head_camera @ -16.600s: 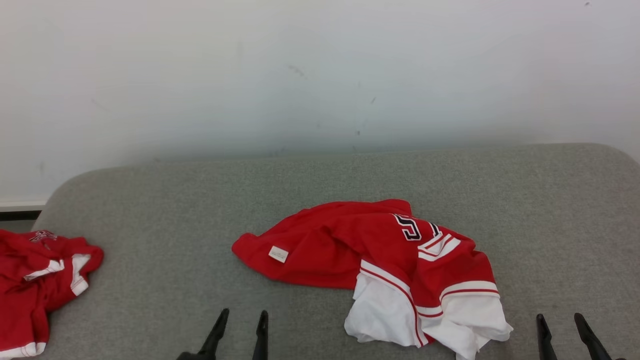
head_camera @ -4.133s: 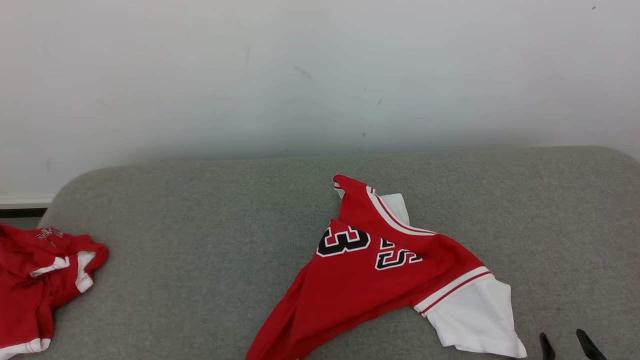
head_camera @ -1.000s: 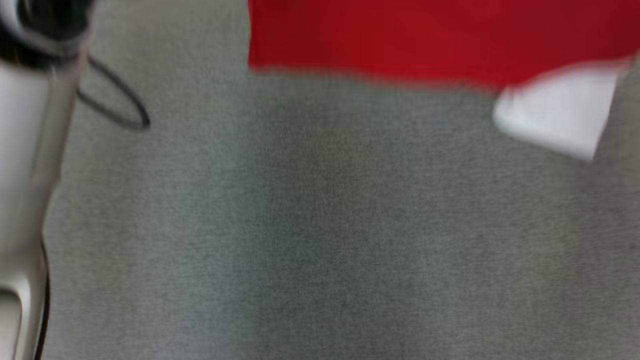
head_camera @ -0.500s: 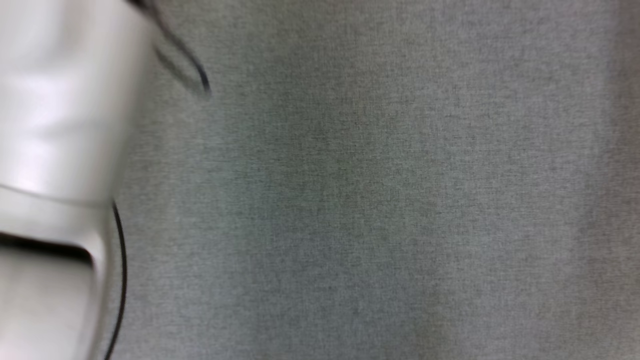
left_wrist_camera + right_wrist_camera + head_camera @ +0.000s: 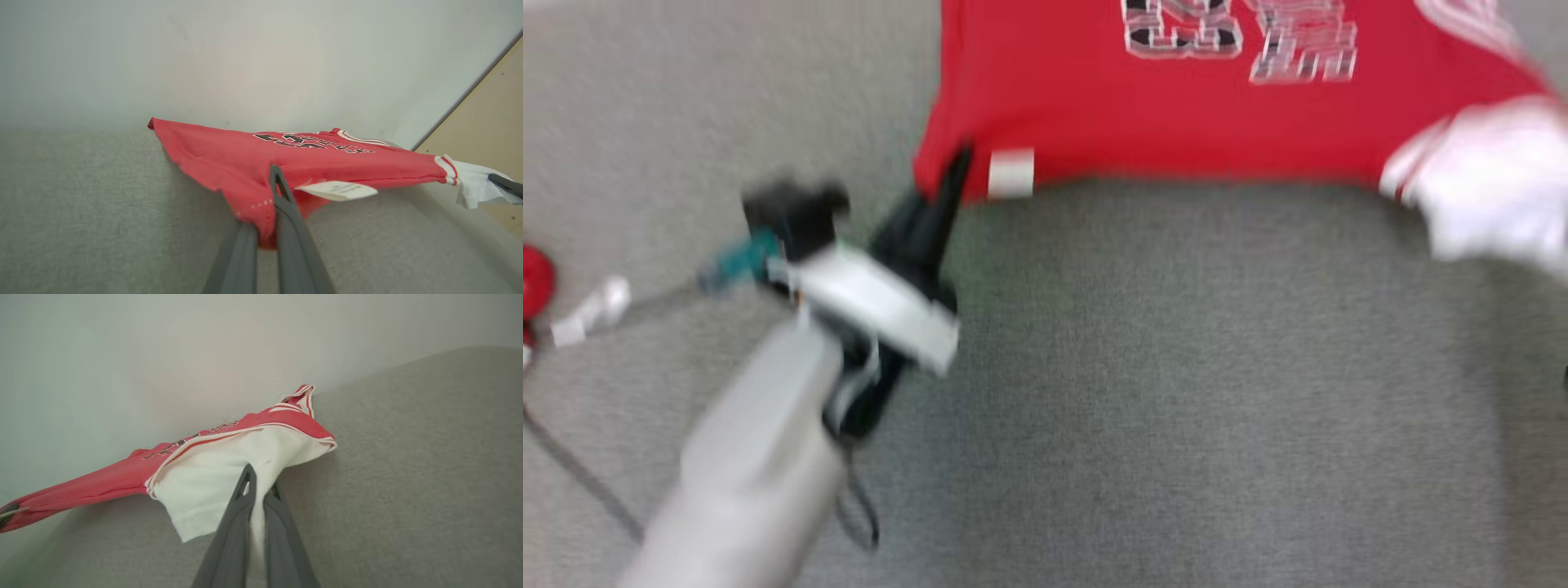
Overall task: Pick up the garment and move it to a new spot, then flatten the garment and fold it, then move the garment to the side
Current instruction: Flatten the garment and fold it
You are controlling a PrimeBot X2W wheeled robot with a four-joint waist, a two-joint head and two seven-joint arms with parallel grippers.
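I see the left gripper (image 5: 271,192) clamped on the red jersey (image 5: 1176,122) at its hem corner, beside the white tag (image 5: 337,190). The right gripper (image 5: 260,479) pinches its white sleeve (image 5: 204,486). The jersey is stretched between them over the grey cushion (image 5: 1176,367).

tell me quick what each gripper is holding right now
Left gripper: shut on the garment, at its red hem corner beside the white label.
Right gripper: shut on the garment, at its white sleeve.

I see a grey fabric-covered tabletop (image 5: 1176,392) running back to a plain white wall (image 5: 245,61). In the left wrist view a tan panel (image 5: 486,118) meets the wall on the right. A blurred scrap of another red cloth (image 5: 534,282) lies at the tabletop's left edge.
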